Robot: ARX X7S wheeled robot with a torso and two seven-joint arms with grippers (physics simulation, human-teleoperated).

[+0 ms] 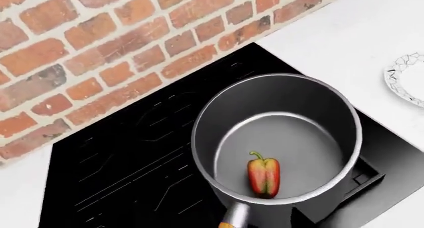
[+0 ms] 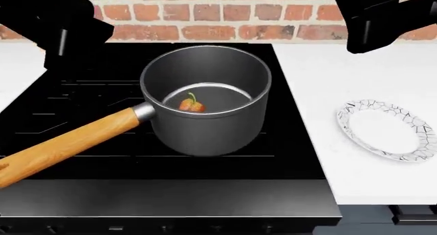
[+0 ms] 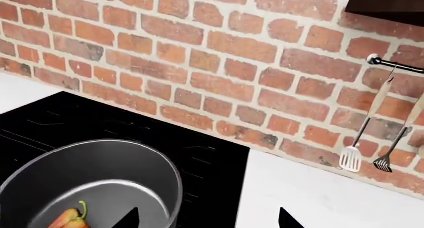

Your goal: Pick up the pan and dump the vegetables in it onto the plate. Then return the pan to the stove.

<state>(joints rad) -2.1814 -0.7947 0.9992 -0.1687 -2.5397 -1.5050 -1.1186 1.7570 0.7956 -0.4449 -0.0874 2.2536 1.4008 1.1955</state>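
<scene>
We see a brick wall (image 2: 225, 12) behind a white bench (image 2: 321, 76) that holds a black stove (image 2: 102, 91). On its grated cooktop stands the grey saucepan (image 2: 204, 127), upright, its wooden handle (image 2: 65, 145) pointing toward the robot's left. To the right, apart from the stove, a mosaic-rimmed plate (image 2: 410, 122) lies on the bench. One red-orange bell pepper (image 1: 263, 176) lies inside the saucepan. Both arms hang above; we cannot tell the left gripper's state, while the right gripper (image 3: 206, 217) shows spread fingertips, holding nothing.
</scene>
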